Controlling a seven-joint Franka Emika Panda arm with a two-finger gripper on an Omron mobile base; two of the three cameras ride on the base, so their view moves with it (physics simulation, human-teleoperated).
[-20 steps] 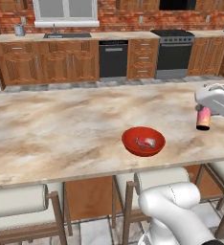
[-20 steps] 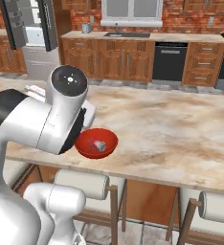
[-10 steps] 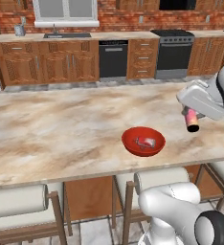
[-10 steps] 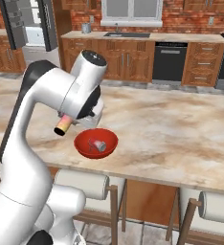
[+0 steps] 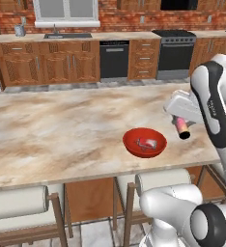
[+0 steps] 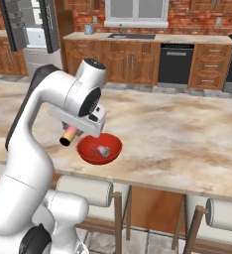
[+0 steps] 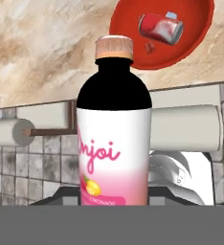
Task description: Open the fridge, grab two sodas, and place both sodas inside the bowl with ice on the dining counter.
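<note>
My gripper (image 5: 180, 120) is shut on the pale pink-white soda (image 5: 182, 128) with a dark top, held tilted above the dining counter (image 5: 62, 130) just right of the red bowl (image 5: 132, 144). A red soda (image 5: 147, 143) lies on its side in the bowl. From the right, the gripper (image 6: 76, 130) holds the soda (image 6: 68, 137) just left of the bowl (image 6: 113, 147), where the red soda (image 6: 101, 151) rests. Along the hand, the pink soda (image 7: 114, 143) stands large, with the bowl (image 7: 128, 24) and red soda (image 7: 160, 27) beyond it. The fridge (image 6: 38, 34) stands open at the far left.
Cream-cushioned stools (image 5: 161, 181) (image 6: 83, 191) line the near edge of the counter (image 6: 177, 134). The wall counter with sink (image 5: 66, 35), a dishwasher (image 5: 114, 59) and a stove (image 5: 173, 53) runs along the back wall. My own white arm (image 6: 33, 134) rises close beside the bowl.
My gripper has carried the pink soda leftward and a little lower over the counter, from near its right end to just beside the bowl. Bowl and red soda have not moved.
</note>
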